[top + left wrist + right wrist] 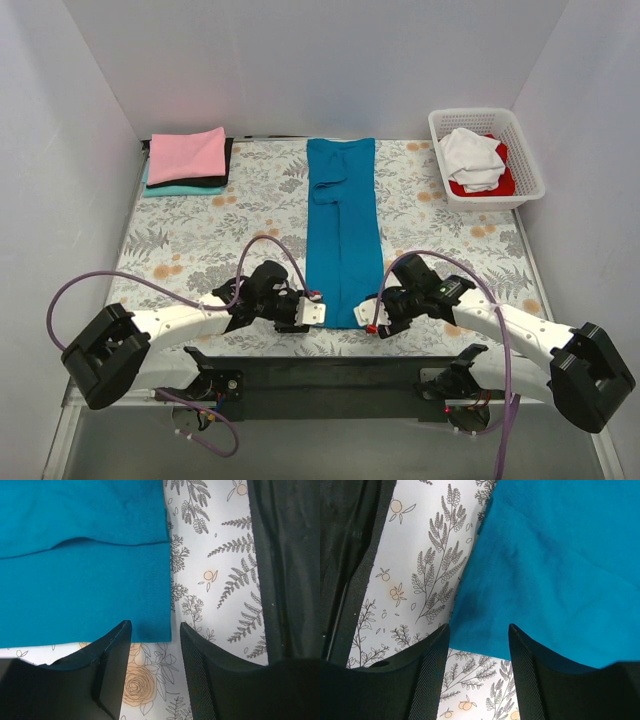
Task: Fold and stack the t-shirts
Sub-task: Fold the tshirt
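Note:
A deep teal-blue t-shirt lies flat in the middle of the table, folded lengthwise into a long narrow strip. My left gripper is at its near left corner and my right gripper at its near right corner. In the left wrist view the left gripper stands open, with the shirt's corner flat on the cloth between the fingertips. The right wrist view shows the right gripper open as well, and the shirt's hem reaches in between its fingertips. Neither gripper pinches the cloth.
A stack of folded t-shirts, pink over black and aqua, sits at the back left. A white basket at the back right holds a white t-shirt and a red one. The black base plate borders the table's near edge.

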{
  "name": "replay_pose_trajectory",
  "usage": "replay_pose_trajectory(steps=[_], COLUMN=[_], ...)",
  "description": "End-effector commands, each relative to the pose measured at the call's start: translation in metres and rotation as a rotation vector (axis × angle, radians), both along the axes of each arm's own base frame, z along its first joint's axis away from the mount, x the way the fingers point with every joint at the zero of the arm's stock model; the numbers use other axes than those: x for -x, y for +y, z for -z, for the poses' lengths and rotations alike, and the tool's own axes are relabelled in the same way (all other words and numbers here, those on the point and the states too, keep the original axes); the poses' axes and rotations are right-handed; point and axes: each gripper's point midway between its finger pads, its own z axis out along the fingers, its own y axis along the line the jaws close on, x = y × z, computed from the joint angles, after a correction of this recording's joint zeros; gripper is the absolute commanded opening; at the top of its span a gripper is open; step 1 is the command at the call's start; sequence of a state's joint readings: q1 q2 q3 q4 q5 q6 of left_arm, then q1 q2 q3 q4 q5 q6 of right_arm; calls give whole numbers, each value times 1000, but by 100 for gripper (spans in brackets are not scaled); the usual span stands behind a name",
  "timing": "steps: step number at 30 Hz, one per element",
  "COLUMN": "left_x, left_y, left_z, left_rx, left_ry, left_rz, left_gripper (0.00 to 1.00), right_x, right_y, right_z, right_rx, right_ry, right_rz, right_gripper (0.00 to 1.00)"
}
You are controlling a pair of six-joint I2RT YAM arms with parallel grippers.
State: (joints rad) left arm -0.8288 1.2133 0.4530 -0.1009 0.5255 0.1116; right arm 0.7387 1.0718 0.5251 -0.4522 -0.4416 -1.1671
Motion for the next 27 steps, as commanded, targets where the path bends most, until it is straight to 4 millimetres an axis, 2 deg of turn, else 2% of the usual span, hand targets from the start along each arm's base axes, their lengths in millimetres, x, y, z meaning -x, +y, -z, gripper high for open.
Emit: replay_pose_trajectory(steps=[1,5,9,12,14,15,16,18,19,20,24,27], left_x=[-10,-10,-6,-2,-2,-1,0,0,0,-1,-6,7], left_y=[-9,-9,-4,-2,-4,-4,-4,-6,-7,-9,-19,-23], left_z=[-3,6,16,24,26,27,30,31,30,30,18,7], left_rx=[27,8,-14,-34,-35,-38,-43,-48,-44,-43,-10,6], left_ry=[-59,-46,-37,-28,-19,-14,-8,-5,-6,-3,10,12], left_rz=[6,10,33,52,59,63,68,79,84,88,65,107], left_gripper=[42,41,41,39,38,35,31,26,23,18,9,0], right_x=[4,14,13,9,11,11,11,11,12,11,5,12], right_y=[5,-3,-10,-12,-12,-12,-12,-13,-12,-13,-4,3], right_z=[3,20,37,43,45,46,46,48,48,49,41,28], right_rx=[3,52,107,123,126,127,132,142,143,150,151,130], right_ry=[-41,-16,1,-1,18,24,24,32,34,38,-3,-2], right_rz=[-77,-105,-79,-57,-41,-40,-35,-27,-26,-13,6,-6], right_gripper=[56,54,50,45,37,33,21,13,5,1,1,1])
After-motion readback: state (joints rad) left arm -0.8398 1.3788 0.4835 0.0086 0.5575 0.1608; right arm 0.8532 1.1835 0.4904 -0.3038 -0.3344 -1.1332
